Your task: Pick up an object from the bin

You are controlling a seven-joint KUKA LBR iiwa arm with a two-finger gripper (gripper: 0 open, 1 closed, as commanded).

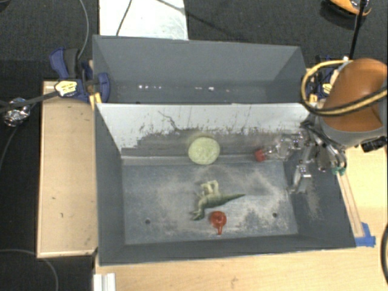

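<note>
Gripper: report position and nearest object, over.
Gripper at right wall of bin, over bare floor. Small red thing nearest, left of it by back wall. Green dinosaur mid-floor. Nothing between.

In the bin (110, 180): ball (204, 151) against the back wall, small bead (260, 156) to its right, toy dinosaur (212, 200) mid-floor before the ball, small knob (217, 220) just before the dinosaur, end effector (301, 177) by the right wall, right of all four
</note>
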